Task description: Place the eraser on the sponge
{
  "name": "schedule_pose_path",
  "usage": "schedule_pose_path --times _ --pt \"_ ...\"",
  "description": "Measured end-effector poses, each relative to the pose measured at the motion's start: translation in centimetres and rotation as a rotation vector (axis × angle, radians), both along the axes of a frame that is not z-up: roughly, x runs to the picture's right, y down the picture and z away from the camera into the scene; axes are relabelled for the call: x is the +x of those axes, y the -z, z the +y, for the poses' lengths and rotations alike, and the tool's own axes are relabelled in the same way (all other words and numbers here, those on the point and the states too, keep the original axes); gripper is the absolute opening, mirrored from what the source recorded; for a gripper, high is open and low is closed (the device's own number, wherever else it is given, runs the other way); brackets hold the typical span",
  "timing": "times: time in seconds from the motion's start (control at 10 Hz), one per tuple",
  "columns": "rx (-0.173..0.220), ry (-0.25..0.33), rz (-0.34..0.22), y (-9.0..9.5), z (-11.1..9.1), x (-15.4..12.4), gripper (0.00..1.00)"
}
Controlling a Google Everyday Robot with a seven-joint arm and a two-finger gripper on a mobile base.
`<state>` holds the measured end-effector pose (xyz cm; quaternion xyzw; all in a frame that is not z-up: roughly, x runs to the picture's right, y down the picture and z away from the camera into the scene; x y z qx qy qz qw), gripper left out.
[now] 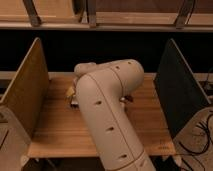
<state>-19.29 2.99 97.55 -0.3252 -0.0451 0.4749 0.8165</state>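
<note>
Eraser: not being shown clearly; its place cannot be told, because the middle of the table is being covered by the arm.
Sponge: being hidden from view in the same way.
Gripper [74, 98]: being held low over the left rear part of the table, at the left end of the arm. It is mostly being masked by the arm's casing, with only small pale and yellowish bits being shown. How far open it is, and whether anything is being held, cannot be told.
Arm [107, 115]: one, thick and cream, being raised from the table's front edge and bent leftward at the top; much of the tabletop is being blocked by it.
Small dark object [125, 99]: one, being glimpsed at the arm's right edge; too small to name.
Side panels: two, being stood upright at the table's ends, a tan wooden panel [25, 95] on the left and a dark panel [177, 90] on the right.
Table [55, 130]: one, made of light wooden planks.
Room: dimly lit. A dark gap is being shown behind the table, and a pale shelf rail [125, 22] with three slanted struts above it. Cables [200, 137] are being left lying at the lower right.
</note>
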Motion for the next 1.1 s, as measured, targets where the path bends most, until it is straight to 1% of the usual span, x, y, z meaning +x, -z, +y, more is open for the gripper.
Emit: schedule_pose_path --times 0.3,0.4,0.5,0.6,0.8,1.0,1.1 --pt "-0.037 -0.012 -0.018 -0.6 0.7 -0.2 0.79" --pt "-0.045 -0.012 -0.025 -0.8 0.8 -0.3 0.73" --pt "-0.05 -0.012 -0.033 -0.9 0.8 -0.3 0.62" --pt "-0.052 -0.014 -0.035 -1.1 0.7 -0.1 0.53" --pt "-0.055 -0.012 -0.041 -1.4 0.7 0.1 0.31" --pt "-0.059 -0.014 -0.042 -1.6 0.7 0.3 0.13" --pt "-0.059 -0.017 -0.043 -1.7 0.7 0.4 0.03"
